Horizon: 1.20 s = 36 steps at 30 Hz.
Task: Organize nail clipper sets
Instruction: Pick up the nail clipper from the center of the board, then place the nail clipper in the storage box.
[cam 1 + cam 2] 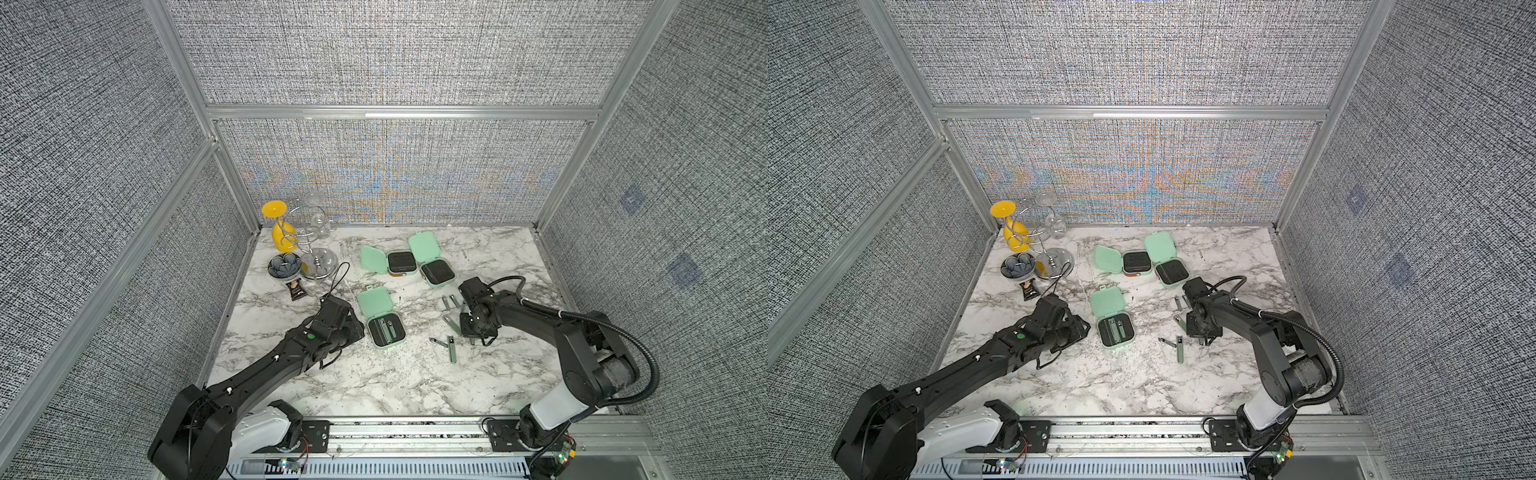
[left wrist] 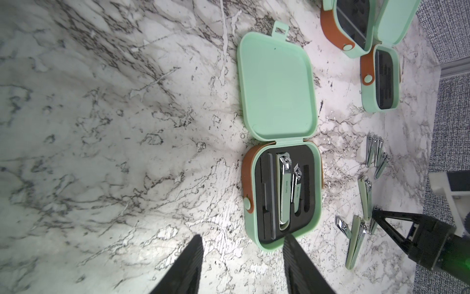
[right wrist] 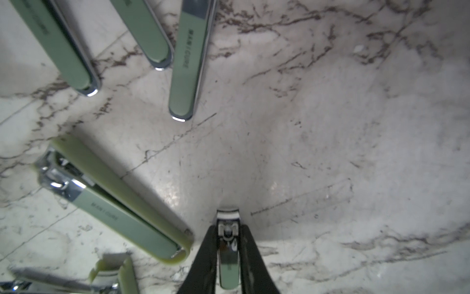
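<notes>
Three mint-green cases lie open on the marble. The near case [image 1: 384,347] holds two clippers [image 2: 284,193] in its black insert, and its lid [image 2: 277,86] lies flat. The two far cases [image 1: 401,262] [image 1: 436,272] show bare black inserts. My left gripper [image 2: 243,236] is half open just left of the near case, above the marble. Several loose clippers [image 1: 451,351] [image 3: 112,203] lie right of the near case. Low over the marble beside them, my right gripper [image 3: 229,226] is shut on a small green-handled clipper [image 3: 228,264].
At the back left stand a wire rack with a yellow glass [image 1: 282,232], a dark flower-shaped dish [image 1: 284,266] and a small black packet [image 1: 297,291]. Grey panel walls enclose the table on three sides.
</notes>
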{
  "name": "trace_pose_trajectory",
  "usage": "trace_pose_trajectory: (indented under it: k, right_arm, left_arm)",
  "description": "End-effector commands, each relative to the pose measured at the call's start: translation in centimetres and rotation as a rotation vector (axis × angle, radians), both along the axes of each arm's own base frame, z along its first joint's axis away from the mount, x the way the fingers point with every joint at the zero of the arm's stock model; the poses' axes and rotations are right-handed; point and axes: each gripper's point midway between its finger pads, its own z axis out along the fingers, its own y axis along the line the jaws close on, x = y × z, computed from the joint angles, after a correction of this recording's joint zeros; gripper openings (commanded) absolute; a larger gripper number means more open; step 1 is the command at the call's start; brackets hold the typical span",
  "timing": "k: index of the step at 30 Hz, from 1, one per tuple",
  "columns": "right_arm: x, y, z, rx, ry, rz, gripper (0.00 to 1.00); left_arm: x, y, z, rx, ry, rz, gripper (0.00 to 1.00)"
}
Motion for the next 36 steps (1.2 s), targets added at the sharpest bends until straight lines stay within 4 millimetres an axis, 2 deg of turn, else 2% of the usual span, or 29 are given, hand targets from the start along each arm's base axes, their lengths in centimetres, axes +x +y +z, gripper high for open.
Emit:
trace_pose_trajectory:
  k: [1,6,10,12,14,18,22,28,31,36]
  right_arm:
    - [-0.2,0.0,0.1,0.001,0.0,0.002,0.14]
    - [-0.3,0.2,1.6,0.003,-0.015,0.011,0.07]
    - [0.1,1.9,4.3,0.003,-0.056,0.061,0.05]
    - [0.7,3.8,5.9,0.027,-0.089,0.108,0.05]
    - [1.1,6.6,7.2,0.066,-0.118,0.186,0.04]
    - [2.0,12.4,8.5,0.139,-0.163,0.355,0.04]
    - [2.6,17.6,8.3,0.168,-0.172,0.499,0.03]
    - [3.2,22.3,6.6,0.2,-0.176,0.569,0.03]
    - [3.2,23.8,5.6,0.207,-0.173,0.589,0.03]
    - [2.7,25.0,4.2,0.193,-0.159,0.607,0.03]
  left_arm:
    - [-0.1,0.2,-0.1,0.009,0.008,0.002,0.53]
    - [-0.1,0.1,-0.2,0.009,0.009,0.0,0.53]
    - [0.0,0.0,-0.4,0.007,0.01,0.0,0.53]
    - [0.0,-0.1,-0.6,0.006,0.014,-0.003,0.53]
    - [0.0,-0.2,-0.7,0.002,0.016,-0.004,0.53]
    - [0.0,-0.3,-0.7,-0.004,0.016,-0.009,0.53]
    - [-0.1,-0.4,-0.8,-0.006,0.017,-0.011,0.53]
    - [-0.1,-0.2,-0.7,-0.007,0.012,-0.006,0.53]
    - [-0.1,-0.2,-0.6,-0.005,0.01,-0.006,0.53]
    - [-0.1,-0.2,-0.7,-0.004,0.01,-0.008,0.53]
